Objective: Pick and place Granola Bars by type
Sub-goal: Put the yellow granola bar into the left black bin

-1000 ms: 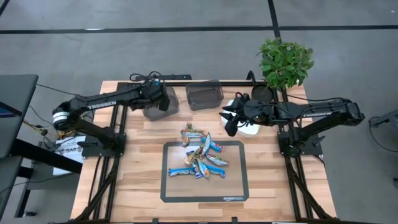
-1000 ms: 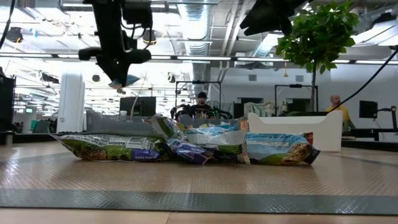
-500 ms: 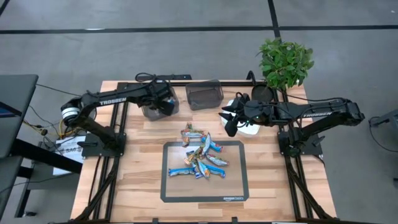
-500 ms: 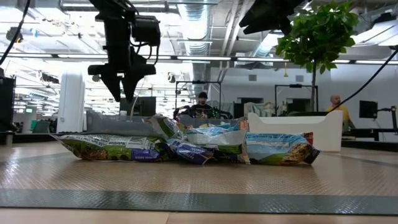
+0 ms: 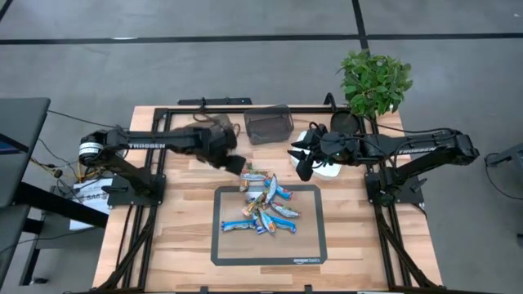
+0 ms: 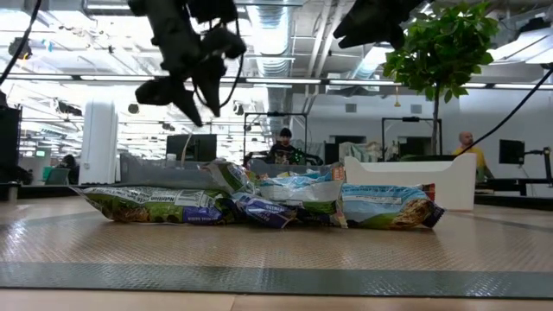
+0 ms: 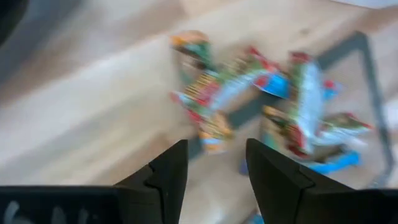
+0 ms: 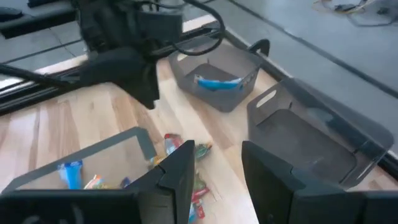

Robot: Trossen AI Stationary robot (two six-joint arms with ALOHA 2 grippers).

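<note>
The granola bars [image 5: 265,202] lie in a loose heap, blue, tan and orange wrappers overlapping, mostly on a dark-edged mat; two or three [image 5: 252,173] lie on the wood past its far edge. They show side-on in the low view [image 6: 259,203]. One blue bar [image 8: 217,81] lies inside the left dark bin. My left gripper [image 5: 237,166] hovers open above the table, between that bin and the heap, and the bars [image 7: 249,93] fill its wrist view ahead of its fingers [image 7: 214,165]. My right gripper [image 5: 299,162] waits open in the air by the white tray.
Two dark bins stand side by side at the far edge: the left one [image 5: 208,131] and the right one [image 5: 268,122]. A white tray [image 5: 325,163] sits under the right arm, a potted plant [image 5: 374,82] at the far right corner. People sit in the room behind [image 6: 283,147].
My left gripper has left its place over the left bin and swung toward the table's near edge and the right, nearing the heap of bars, tipping as it went. The bars and my right arm have kept still.
</note>
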